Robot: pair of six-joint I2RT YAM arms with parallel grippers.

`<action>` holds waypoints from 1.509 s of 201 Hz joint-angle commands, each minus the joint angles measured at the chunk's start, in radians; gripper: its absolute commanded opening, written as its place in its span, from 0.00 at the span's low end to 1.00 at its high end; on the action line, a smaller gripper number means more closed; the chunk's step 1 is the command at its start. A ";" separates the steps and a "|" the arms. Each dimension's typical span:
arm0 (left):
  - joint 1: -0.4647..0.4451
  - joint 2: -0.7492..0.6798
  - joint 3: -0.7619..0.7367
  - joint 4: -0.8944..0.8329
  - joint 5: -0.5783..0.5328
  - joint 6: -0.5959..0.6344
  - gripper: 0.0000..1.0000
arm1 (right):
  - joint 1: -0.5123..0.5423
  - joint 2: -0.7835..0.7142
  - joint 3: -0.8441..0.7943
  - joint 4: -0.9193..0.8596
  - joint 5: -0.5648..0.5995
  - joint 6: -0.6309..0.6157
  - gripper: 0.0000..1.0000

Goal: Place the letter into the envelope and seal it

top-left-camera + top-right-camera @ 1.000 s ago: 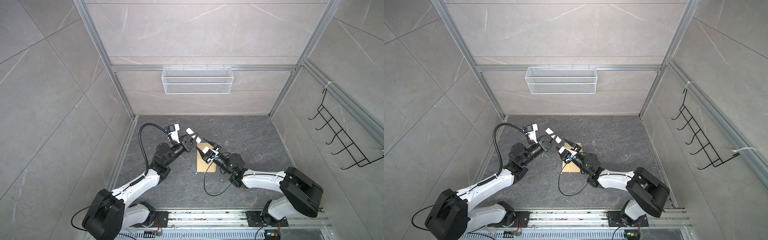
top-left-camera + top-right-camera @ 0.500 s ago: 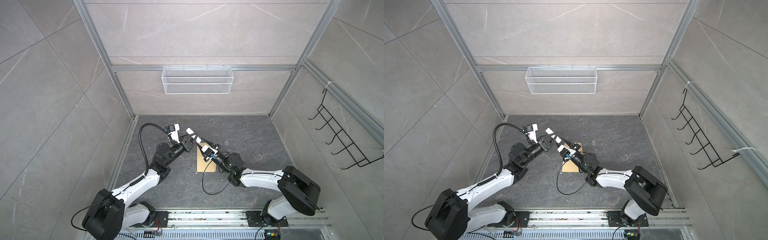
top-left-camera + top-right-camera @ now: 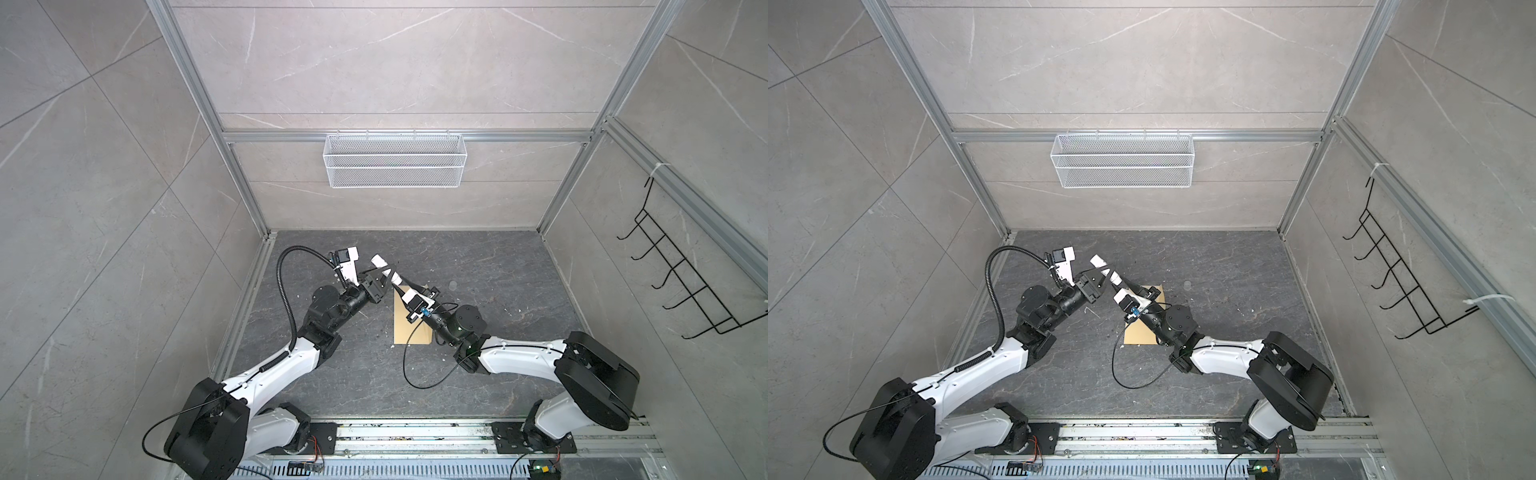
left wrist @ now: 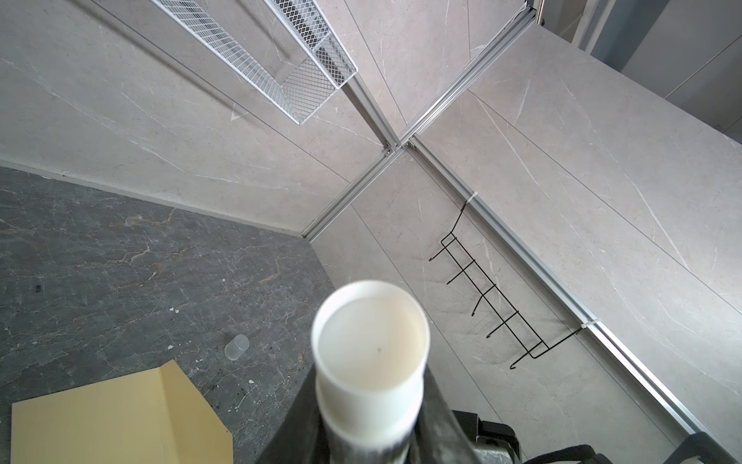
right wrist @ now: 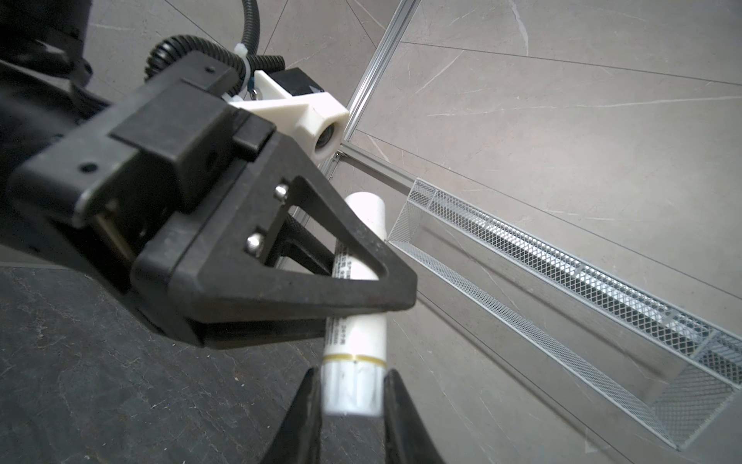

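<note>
Sealing stage, not finished. Above the envelope (image 3: 409, 332) and off its left edge, we record the left gripper (image 5: 361, 309) clenched round the middle of a white glue stick (image 3: 379, 262), which slants up and away from the envelope. Directly over the envelope's far end, the right gripper (image 5: 350, 385) has its fingers pressed against both sides of the stick's banded lower end, so both arms grasp the one stick. The envelope itself lies flat on the dark floor (image 3: 498, 257), with its flap (image 4: 188, 405) folded open and unsealed. Near its far right corner we see a small clear cylinder (image 4: 237, 346), apart from the paper. Done, in our judgement: the glue is in hand. Left to do: glue the flap, fold it over and press it shut. Hard to make out: the letter appears in no view, and we cannot tell whether it is already inside the envelope. We also cannot tell whether the banded end is a cap or a twist base, or whether the clear cylinder belongs to the stick. In both top views the right arm covers part of the flap.
</note>
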 commanded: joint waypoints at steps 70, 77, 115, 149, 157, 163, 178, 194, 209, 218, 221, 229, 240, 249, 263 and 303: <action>-0.004 -0.032 0.038 0.047 0.091 0.137 0.00 | -0.207 -0.086 0.106 -0.099 -0.479 0.844 0.00; -0.004 -0.037 0.038 0.049 0.100 0.150 0.00 | -0.237 -0.076 0.118 -0.066 -0.549 0.944 0.00; -0.004 -0.055 0.041 0.075 0.152 0.191 0.00 | -0.326 0.050 0.202 0.141 -0.760 1.413 0.00; -0.004 -0.050 0.045 0.081 0.154 0.179 0.00 | -0.335 0.112 0.238 0.203 -0.807 1.501 0.00; -0.004 -0.047 0.042 0.083 0.147 0.172 0.00 | -0.335 0.107 0.233 0.191 -0.807 1.479 0.00; -0.004 -0.046 0.042 0.085 0.140 0.164 0.00 | -0.335 0.099 0.224 0.172 -0.803 1.445 0.00; -0.004 -0.042 0.042 0.089 0.120 0.139 0.00 | -0.336 0.057 0.183 0.119 -0.768 1.325 0.13; -0.005 -0.038 0.046 0.083 0.098 0.114 0.00 | -0.333 -0.006 0.133 0.039 -0.718 1.148 0.33; -0.004 -0.031 0.047 0.084 0.082 0.089 0.00 | -0.316 -0.077 0.065 -0.016 -0.615 0.951 0.46; -0.004 -0.027 0.047 0.089 0.073 0.076 0.00 | -0.297 -0.113 0.026 -0.043 -0.546 0.804 0.56; -0.004 -0.025 0.048 0.089 0.071 0.071 0.00 | -0.286 -0.126 0.015 -0.054 -0.525 0.758 0.59; -0.004 -0.021 0.050 0.089 0.066 0.057 0.00 | -0.255 -0.155 -0.010 -0.093 -0.454 0.622 0.68; -0.005 -0.016 0.052 0.090 0.062 0.049 0.00 | -0.205 -0.177 -0.035 -0.137 -0.370 0.447 0.73; -0.004 -0.013 0.053 0.093 0.058 0.043 0.00 | -0.158 -0.181 -0.052 -0.143 -0.303 0.321 0.76; -0.005 -0.010 0.057 0.094 0.056 0.036 0.00 | -0.100 -0.166 -0.069 -0.103 -0.215 0.196 0.77; -0.004 -0.001 0.059 0.105 0.055 0.024 0.00 | -0.014 -0.090 -0.065 0.037 -0.034 0.067 0.70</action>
